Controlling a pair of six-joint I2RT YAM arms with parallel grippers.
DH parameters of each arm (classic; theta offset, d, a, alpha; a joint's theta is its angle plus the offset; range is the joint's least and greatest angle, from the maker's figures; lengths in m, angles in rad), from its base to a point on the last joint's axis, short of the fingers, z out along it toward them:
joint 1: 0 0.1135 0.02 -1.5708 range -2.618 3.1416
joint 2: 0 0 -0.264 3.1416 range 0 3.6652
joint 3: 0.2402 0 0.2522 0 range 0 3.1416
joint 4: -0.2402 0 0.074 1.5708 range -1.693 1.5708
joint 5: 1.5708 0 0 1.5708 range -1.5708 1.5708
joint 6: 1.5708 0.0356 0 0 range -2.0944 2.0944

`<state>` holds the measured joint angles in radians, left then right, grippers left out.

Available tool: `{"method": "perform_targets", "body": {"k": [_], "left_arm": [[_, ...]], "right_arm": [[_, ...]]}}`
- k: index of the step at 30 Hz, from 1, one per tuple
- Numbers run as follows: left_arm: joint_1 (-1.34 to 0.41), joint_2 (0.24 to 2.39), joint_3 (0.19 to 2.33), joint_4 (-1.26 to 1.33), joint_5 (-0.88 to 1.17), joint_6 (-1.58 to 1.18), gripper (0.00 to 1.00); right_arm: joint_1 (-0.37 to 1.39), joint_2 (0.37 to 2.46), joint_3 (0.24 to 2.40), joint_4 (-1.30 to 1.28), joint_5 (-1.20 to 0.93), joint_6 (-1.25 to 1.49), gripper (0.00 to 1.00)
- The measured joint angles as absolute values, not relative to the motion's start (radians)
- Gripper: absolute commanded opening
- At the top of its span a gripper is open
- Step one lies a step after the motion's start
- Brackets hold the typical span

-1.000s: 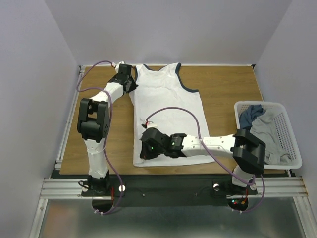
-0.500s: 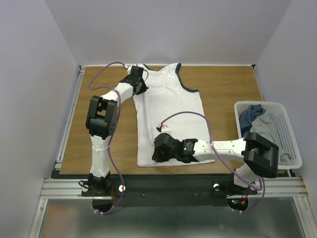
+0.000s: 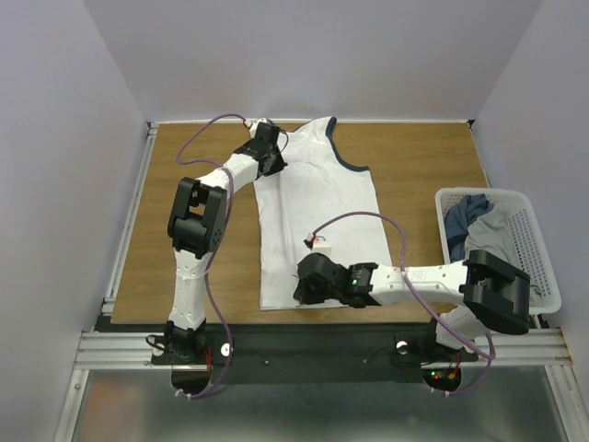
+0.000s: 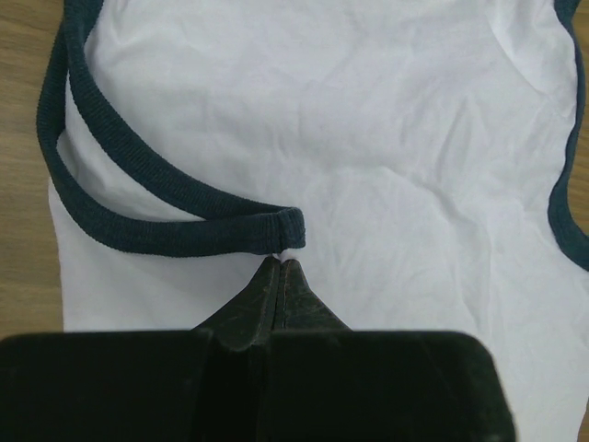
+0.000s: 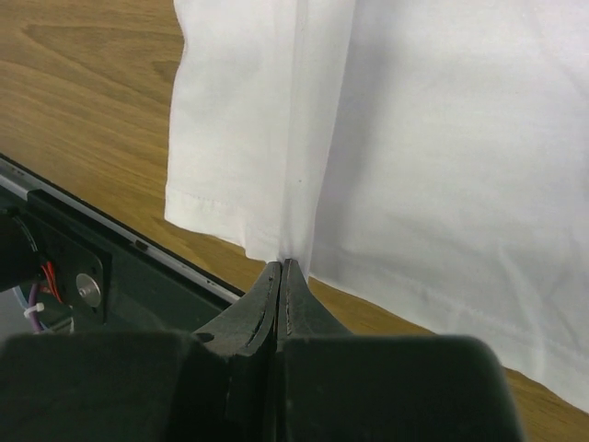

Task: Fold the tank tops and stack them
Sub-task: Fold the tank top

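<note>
A white tank top (image 3: pixel 322 207) with navy edging lies plain side up on the wooden table, its left side lifted and carried over to the right. My left gripper (image 3: pixel 269 147) is shut on the top's left underarm; in the left wrist view (image 4: pixel 281 261) the lower end of the navy armhole edging (image 4: pixel 276 230) sits at the fingertips. My right gripper (image 3: pixel 308 287) is shut on the top's lower left hem, shown in the right wrist view (image 5: pixel 282 264) pinching the white cloth (image 5: pixel 276 138) above the table's front edge. Grey (image 3: pixel 497 241) and dark blue (image 3: pixel 465 214) tank tops lie in the basket.
A white mesh basket (image 3: pixel 545 267) stands at the right edge of the table. Bare wood (image 3: pixel 184 184) lies to the left of the tank top. The black front rail (image 5: pixel 83 267) runs just beneath the right gripper.
Both grippers have moved to the right with the tank top's left edge in them, and the garment now looks narrower.
</note>
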<state>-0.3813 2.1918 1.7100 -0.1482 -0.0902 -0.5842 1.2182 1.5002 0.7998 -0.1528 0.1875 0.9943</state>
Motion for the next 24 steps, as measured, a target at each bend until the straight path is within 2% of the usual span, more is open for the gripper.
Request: {"method": "perform_targets", "body": {"k": [15,18,24], "left_arm": [[-0.406,2.231,1.718,-0.147,-0.091,-0.583,0.00],[-0.411,2.231,1.718,-0.147,-0.091,-0.582,0.01],[-0.416,2.231,1.718,-0.146,-0.087,-0.575,0.05]], "right_arm": [[1.218,1.478,0.736,-0.148,0.213,1.029,0.01],[1.218,1.478,0.736,-0.148,0.216,1.036,0.06],[1.218,1.443,0.709,-0.147,0.230,1.048,0.06]]}}
